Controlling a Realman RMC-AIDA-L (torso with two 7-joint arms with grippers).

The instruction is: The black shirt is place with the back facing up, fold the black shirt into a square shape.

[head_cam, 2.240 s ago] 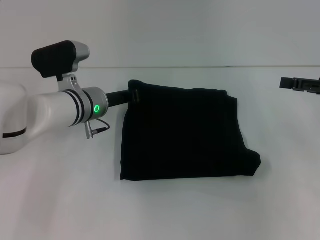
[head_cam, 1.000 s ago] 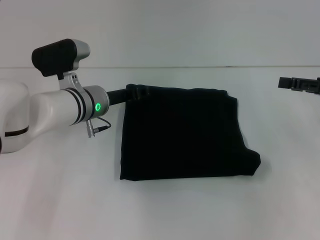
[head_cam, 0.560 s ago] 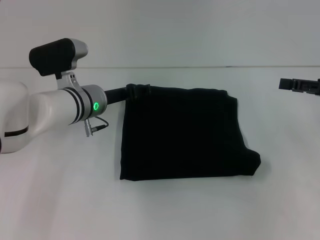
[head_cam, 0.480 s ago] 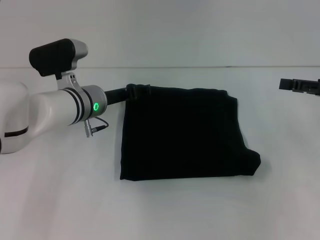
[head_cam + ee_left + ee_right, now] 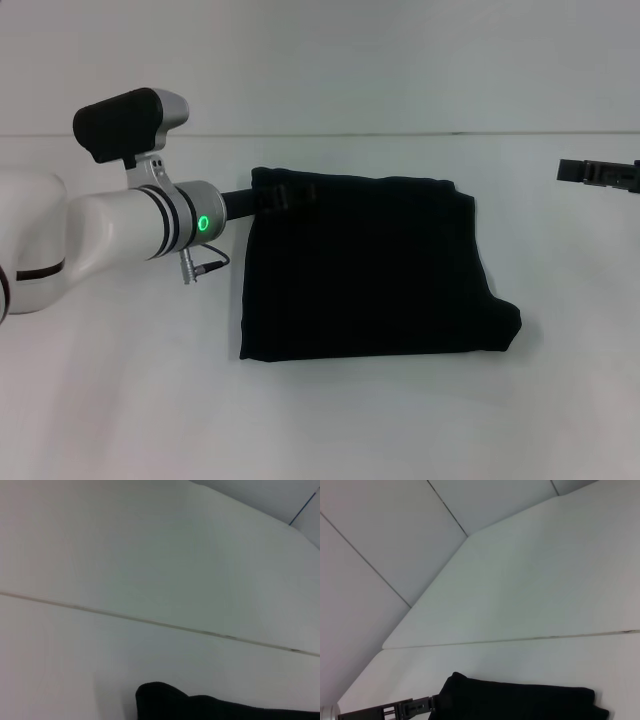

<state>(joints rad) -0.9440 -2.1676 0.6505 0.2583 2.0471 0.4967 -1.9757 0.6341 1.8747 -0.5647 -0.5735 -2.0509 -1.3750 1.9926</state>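
Note:
The black shirt (image 5: pixel 370 270) lies folded into a rough rectangle in the middle of the white table, with a small bulge at its near right corner. My left gripper (image 5: pixel 287 195) reaches in from the left and sits over the shirt's far left corner, black against black. The right wrist view shows the left gripper (image 5: pixel 406 708) meeting that corner of the black shirt (image 5: pixel 520 701). In the left wrist view only an edge of the black shirt (image 5: pixel 200 706) appears. My right gripper (image 5: pixel 598 172) hangs at the far right, well apart from the shirt.
The white table (image 5: pixel 330 420) spreads bare around the shirt. A thin seam (image 5: pixel 400 134) runs across the table behind the shirt, with more of the table beyond it. My left arm's white forearm (image 5: pixel 110 225) stretches over the table's left part.
My left arm has shifted a little to the right, so its gripper now reaches further over the shirt's far left corner. The shirt's outline and the right arm are unchanged.

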